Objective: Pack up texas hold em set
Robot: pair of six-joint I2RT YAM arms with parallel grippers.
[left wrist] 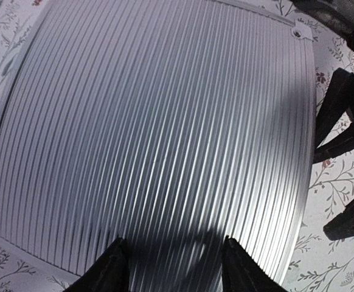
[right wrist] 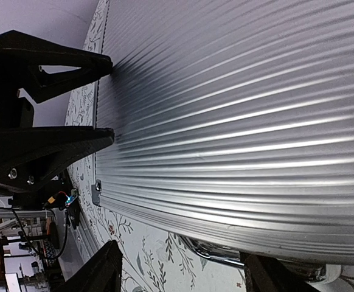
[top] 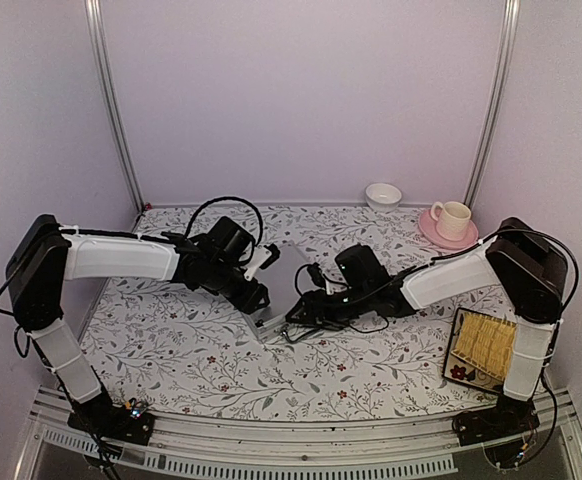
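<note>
The closed aluminium briefcase (top: 289, 265) lies flat in the middle of the table (top: 171, 345); at its near edge the right gripper (right wrist: 180, 255) stands with jaws apart by the metal handle (right wrist: 216, 260). Beyond, the left gripper (left wrist: 174, 242) has its jaws apart over the ribbed lid (left wrist: 159, 121). The case looks stiff, slick and probably heavy, so the handle looks the surest hold.

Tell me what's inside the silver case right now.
Can't tell: the silver case is shut, so only its ribbed outside shows and any contents are covered. Its metal handle sticks out at one edge, over the floral tablecloth.
</note>
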